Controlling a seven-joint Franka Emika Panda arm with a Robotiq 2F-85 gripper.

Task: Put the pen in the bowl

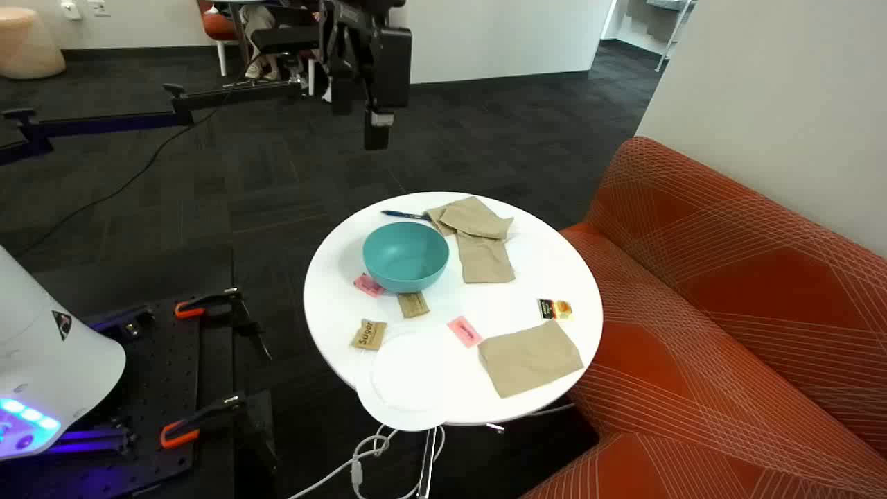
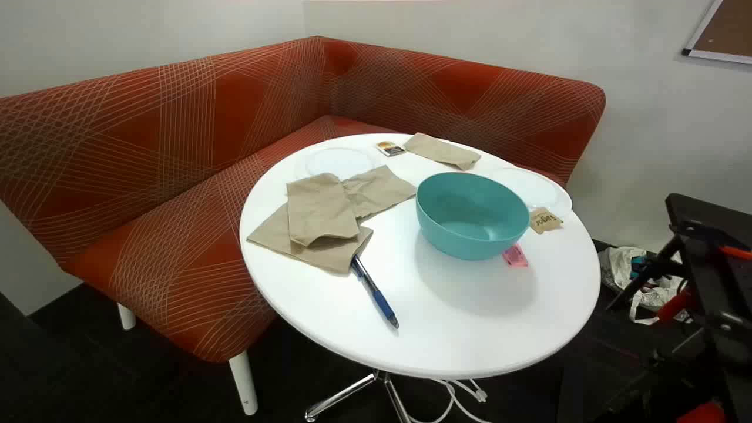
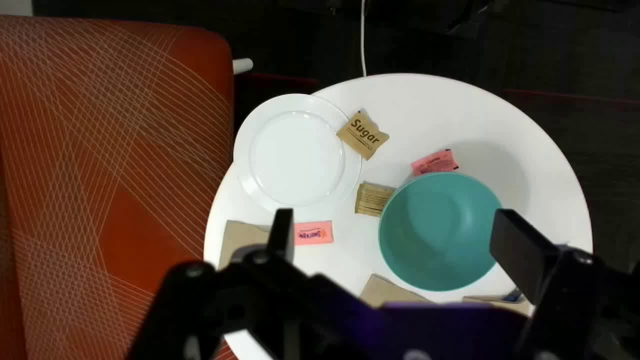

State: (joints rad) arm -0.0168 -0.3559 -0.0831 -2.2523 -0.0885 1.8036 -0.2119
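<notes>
The thin dark blue pen lies on the white table, with one end under or against a brown napkin. It also shows behind the bowl in an exterior view. In the wrist view only a short part of the pen shows, beside the right finger. The round teal bowl stands upright and looks empty in both exterior views and in the wrist view. My gripper is wide open and empty. It is high above the table in an exterior view, touching nothing.
The round white table holds brown napkins, a clear plate, a sugar packet, pink packets and a black-and-orange packet. A red sofa borders the table. Clamps stand by the robot's base.
</notes>
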